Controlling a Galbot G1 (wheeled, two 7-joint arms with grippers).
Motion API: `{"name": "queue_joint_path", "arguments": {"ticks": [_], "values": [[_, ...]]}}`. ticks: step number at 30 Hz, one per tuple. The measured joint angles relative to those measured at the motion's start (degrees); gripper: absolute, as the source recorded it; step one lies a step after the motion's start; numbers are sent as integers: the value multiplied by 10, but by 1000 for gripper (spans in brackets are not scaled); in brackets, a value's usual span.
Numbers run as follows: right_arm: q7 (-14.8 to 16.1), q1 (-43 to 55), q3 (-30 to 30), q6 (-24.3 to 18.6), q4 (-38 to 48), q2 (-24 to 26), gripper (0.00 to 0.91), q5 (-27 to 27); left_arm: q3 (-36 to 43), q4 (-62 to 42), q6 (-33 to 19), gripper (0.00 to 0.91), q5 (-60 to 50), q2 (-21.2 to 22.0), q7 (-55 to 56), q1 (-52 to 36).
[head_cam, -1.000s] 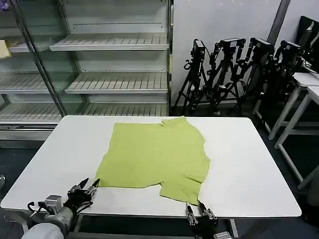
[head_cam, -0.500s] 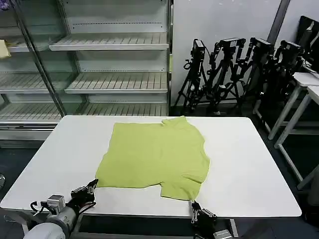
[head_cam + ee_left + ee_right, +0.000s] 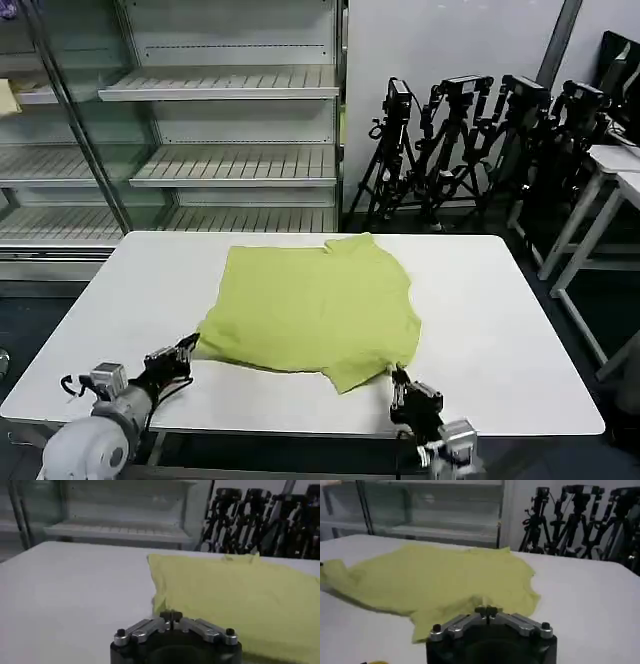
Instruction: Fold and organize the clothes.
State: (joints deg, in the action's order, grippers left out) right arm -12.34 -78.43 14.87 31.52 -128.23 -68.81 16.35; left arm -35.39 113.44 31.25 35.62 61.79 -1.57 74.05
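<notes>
The clothes are one lime T-shirt spread on the white table, collar toward the right. My left gripper is shut on the shirt's near left corner. In the left wrist view that gripper has its fingertips pressed together, with the shirt bunched right against them. My right gripper is shut on the shirt's near right corner. The right wrist view shows its closed tips pinching a raised fold of the shirt. The near side is drawn up and rumpled between the two grippers.
Empty wire shelves stand behind the table's far left. A row of black tripods lines the back wall. Side tables sit to the right. Bare tabletop lies on both sides of the shirt.
Both grippers have closed on the near corners and moved away from me. The near side has shifted toward the far edge and puckered, mostly on the right.
</notes>
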Motion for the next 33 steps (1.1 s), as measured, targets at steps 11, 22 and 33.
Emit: {"name": "queue_joint_path", "arguments": {"ticks": [11,22,33], "values": [[16,100,2,9,77,-8,0,12,29,-61,-13,20,11,2,-2,-75],[38,169,0,2,148,-12,0,4,60,-109,-22,20,8,9,-4,-123],[56,204,-1,-15,197,-18,0,0,75,-143,-26,20,7,9,-5,-157]]}}
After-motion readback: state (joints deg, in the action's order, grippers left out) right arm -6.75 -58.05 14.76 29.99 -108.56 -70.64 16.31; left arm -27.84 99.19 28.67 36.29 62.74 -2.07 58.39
